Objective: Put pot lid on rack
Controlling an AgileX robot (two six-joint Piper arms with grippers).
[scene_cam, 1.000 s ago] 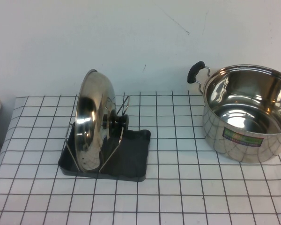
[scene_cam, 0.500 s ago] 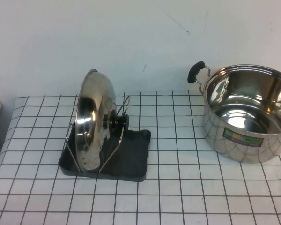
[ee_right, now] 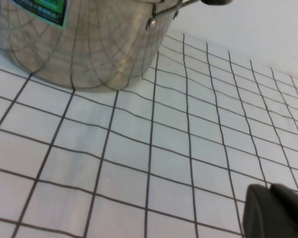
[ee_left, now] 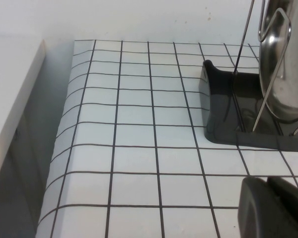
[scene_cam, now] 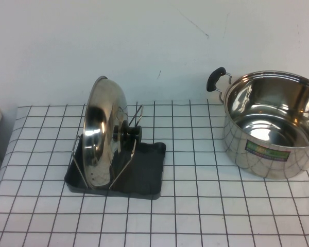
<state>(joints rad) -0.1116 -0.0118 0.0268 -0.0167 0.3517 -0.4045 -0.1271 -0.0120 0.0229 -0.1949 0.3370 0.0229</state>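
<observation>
The shiny pot lid [scene_cam: 102, 131] stands on edge in the wire rack [scene_cam: 129, 154], its black knob [scene_cam: 130, 134] facing right. The rack sits on its dark grey tray [scene_cam: 144, 170]. In the left wrist view the lid's edge [ee_left: 288, 59], a wire loop [ee_left: 270, 74] and the tray [ee_left: 223, 109] show. My left gripper [ee_left: 268, 184] is shut and empty, low over the table near the tray's left side. My right gripper [ee_right: 269, 189] is shut and empty, over the table near the pot. Neither gripper shows in the high view.
A deep steel pot [scene_cam: 273, 123] with a black handle [scene_cam: 215, 78] stands at the right rear; it also shows in the right wrist view [ee_right: 84, 39]. The table's left edge [ee_left: 64, 134] drops beside a white ledge [ee_left: 10, 99].
</observation>
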